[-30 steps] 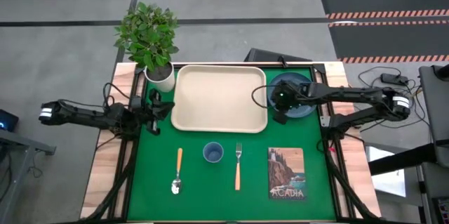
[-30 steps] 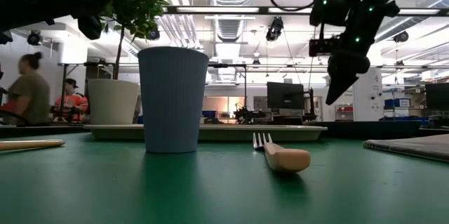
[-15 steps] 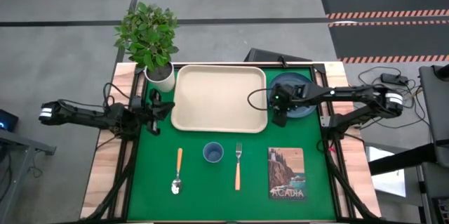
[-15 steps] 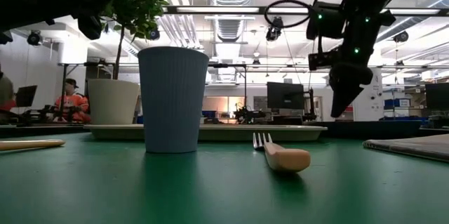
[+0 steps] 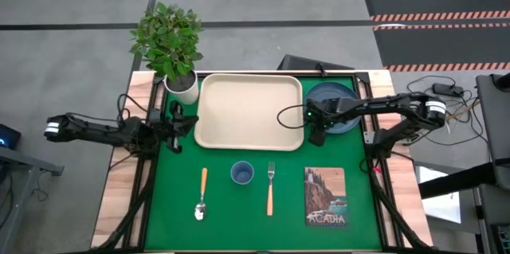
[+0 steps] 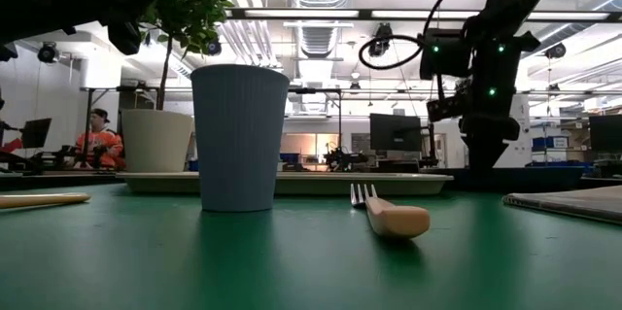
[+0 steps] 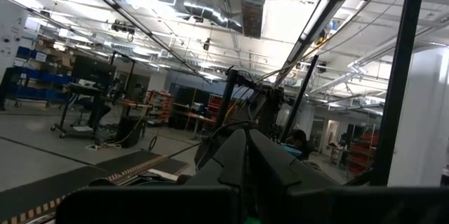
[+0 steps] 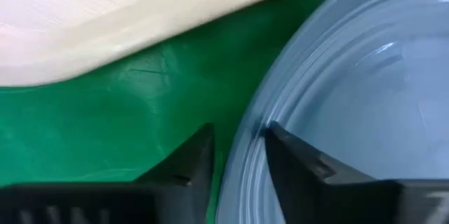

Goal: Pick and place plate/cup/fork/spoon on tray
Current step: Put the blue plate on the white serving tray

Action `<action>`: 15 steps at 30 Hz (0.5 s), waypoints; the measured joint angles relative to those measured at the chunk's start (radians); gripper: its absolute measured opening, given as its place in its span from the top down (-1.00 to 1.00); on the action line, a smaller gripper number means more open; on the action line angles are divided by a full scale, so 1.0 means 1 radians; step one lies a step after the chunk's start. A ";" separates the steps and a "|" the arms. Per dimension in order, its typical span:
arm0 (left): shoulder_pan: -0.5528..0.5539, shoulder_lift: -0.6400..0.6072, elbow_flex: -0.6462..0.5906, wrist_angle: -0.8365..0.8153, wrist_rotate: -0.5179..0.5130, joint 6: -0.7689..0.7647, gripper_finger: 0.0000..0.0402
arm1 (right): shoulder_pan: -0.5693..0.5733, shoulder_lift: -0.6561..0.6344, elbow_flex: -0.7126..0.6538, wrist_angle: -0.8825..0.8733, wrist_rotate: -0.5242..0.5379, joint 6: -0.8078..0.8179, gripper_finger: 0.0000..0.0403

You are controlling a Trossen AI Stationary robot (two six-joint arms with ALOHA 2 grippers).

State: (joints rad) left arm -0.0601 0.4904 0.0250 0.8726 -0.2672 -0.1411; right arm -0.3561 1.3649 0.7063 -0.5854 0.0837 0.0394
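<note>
On the green surface, the right pincer straddles the near rim of the plate just beside the tray, fingers either side but not clamped, while the left pincer waits clenched beside the plant pot.

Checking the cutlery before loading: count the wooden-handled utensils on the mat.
2. The spoon lies left of the cup; the fork lies right of it. None looks hidden.
</note>
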 joint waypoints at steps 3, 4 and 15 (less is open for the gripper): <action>0.000 0.000 0.000 0.000 0.000 0.000 1.00 | 0.000 0.009 0.000 -0.002 0.008 0.004 0.73; 0.000 0.000 0.000 0.000 0.000 0.000 1.00 | 0.000 0.009 0.000 -0.005 0.016 0.004 0.80; 0.000 0.000 0.000 0.000 0.000 0.000 1.00 | 0.000 -0.108 0.015 -0.066 0.061 0.026 0.94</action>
State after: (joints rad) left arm -0.0604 0.4904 0.0246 0.8725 -0.2672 -0.1410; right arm -0.3561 1.2565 0.7215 -0.6509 0.1443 0.0658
